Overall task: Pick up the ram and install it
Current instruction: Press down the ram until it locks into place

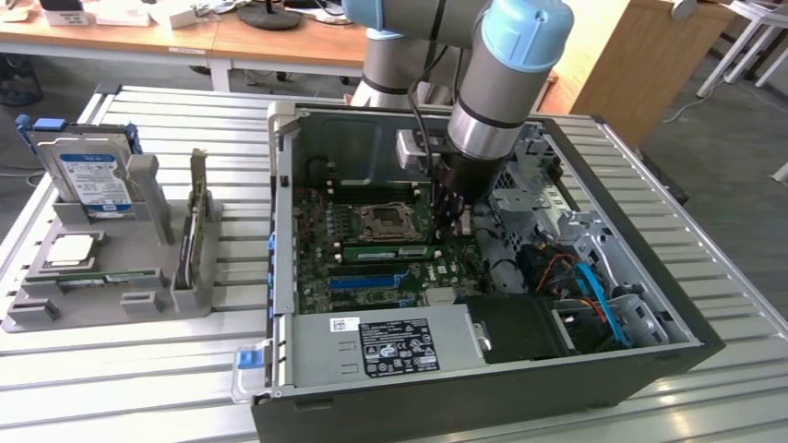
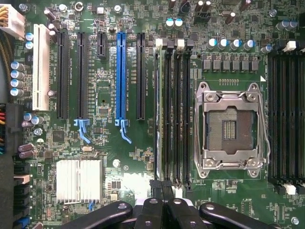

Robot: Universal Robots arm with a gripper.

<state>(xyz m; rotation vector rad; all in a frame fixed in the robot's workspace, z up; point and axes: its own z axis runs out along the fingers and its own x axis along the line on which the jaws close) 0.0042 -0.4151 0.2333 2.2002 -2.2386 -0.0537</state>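
An open PC case [image 1: 493, 388] sits at the frame's centre on a slatted metal tabletop [image 1: 111, 388]. Inside lie the motherboard [image 1: 369, 268], its empty CPU socket [image 2: 228, 129] and a blue slot [image 2: 120, 76]. At left, a grey holder [image 1: 124, 295] carries a hard drive [image 1: 92, 180].

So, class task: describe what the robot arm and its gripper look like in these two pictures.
The arm is a thick silver-grey tube with light blue joint caps; a black cable runs down beside it. Below the wrist it narrows to a black gripper, whose glossy black linkage bars carry round silver pivots in the wrist view.
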